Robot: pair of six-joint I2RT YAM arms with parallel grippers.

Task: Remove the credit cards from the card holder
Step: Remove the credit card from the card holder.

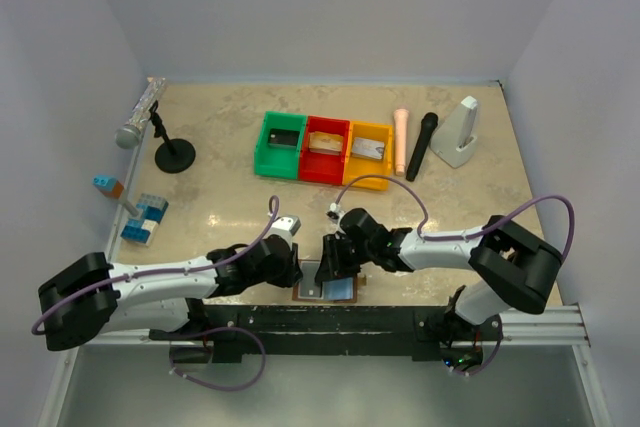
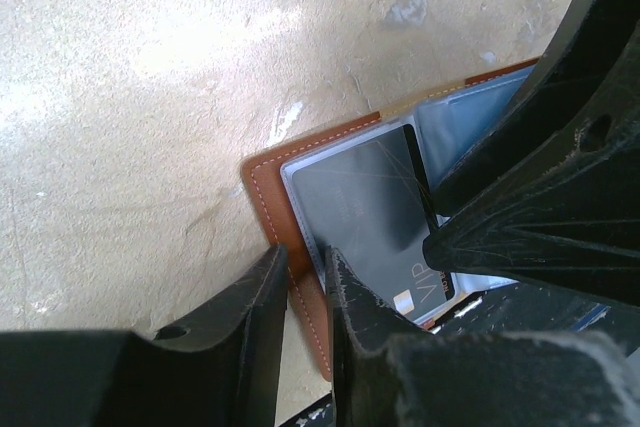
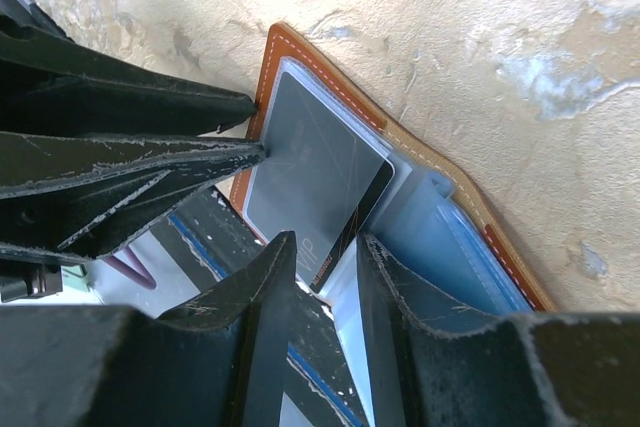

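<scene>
Top camera overhead; both wrist cameras close, sharing card holder (image 2: 268, 197).

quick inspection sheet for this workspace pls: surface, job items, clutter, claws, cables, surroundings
surface: beige mottled tabletop, no spills seen
job's things: brown card holder lies open at the near edge; dark credit card partly out of its pocket; what look like loose cards lie in the green bin, red bin and yellow bin
clutter: microphone on stand, blue blocks, peach cylinder, black stick, grey wedge
grippers: left claw straddles the holder's brown edge, grip unclear; right claw jaws apart around the card's corner
cables: purple cables loop off both arms, no snag seen
surroundings: pale walls, black rail
</scene>
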